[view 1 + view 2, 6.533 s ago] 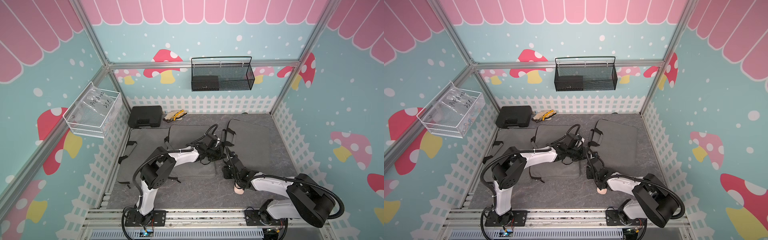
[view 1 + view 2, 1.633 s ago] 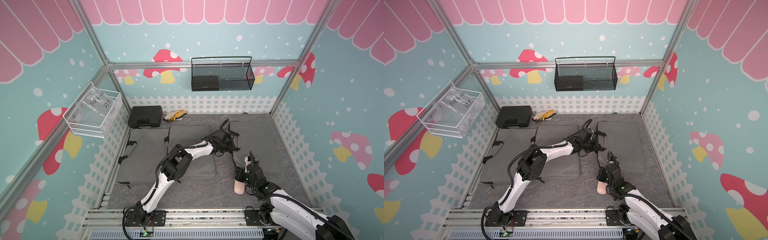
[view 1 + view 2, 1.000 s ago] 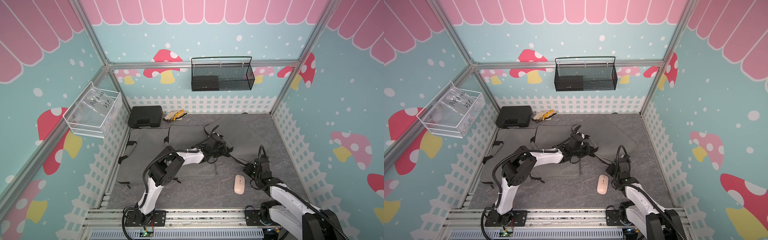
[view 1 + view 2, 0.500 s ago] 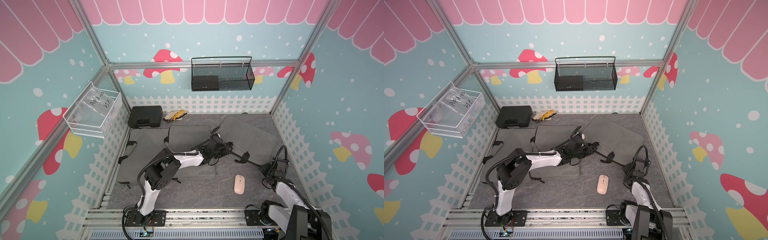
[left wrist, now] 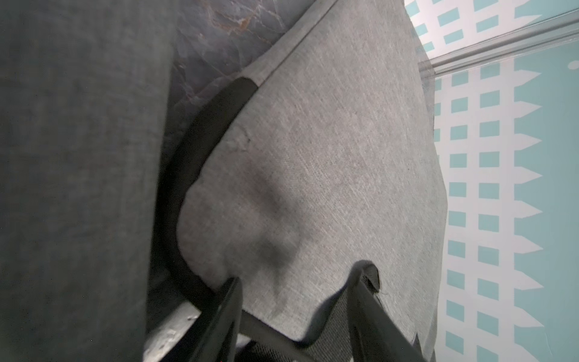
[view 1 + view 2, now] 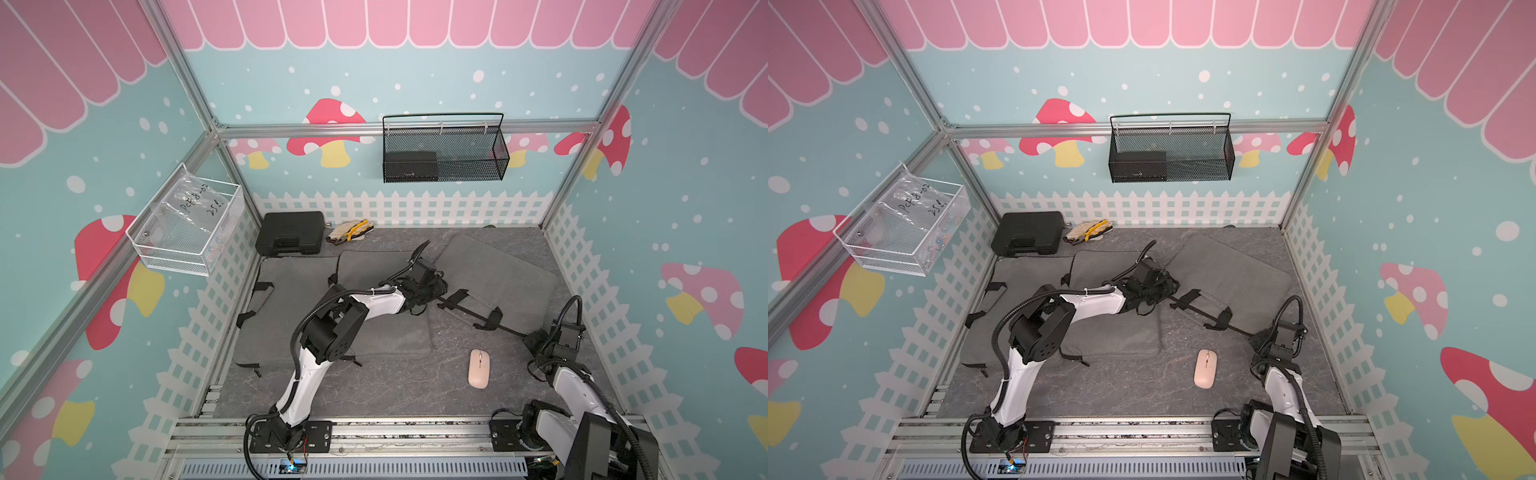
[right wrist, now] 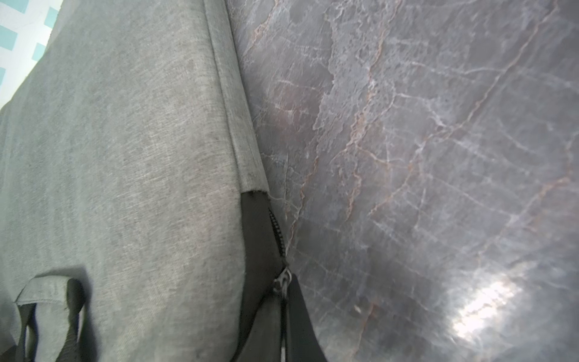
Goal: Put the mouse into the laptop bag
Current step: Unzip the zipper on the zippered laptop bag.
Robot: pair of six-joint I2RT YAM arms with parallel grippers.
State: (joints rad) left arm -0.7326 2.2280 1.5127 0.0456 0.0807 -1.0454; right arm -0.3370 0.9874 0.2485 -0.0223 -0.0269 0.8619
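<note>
Lying near right gripper [image 6: 533, 338]: mouse [image 6: 478, 368]

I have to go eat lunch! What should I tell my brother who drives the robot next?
Left gripper: open, at the edge of the laptop bag.
Right gripper: shut on the bag's zipper pull.
Mouse: pink, lying on the table in front of the bag, nobody holding it.
Done: zipper gripped.
To do: unzip the bag, pick up the mouse, put it inside.

blk case [image 6: 289, 238], gloves [image 6: 350, 231] beside, blk mesh basket [image 6: 444, 149], wht basket [image 6: 187, 226]
</note>
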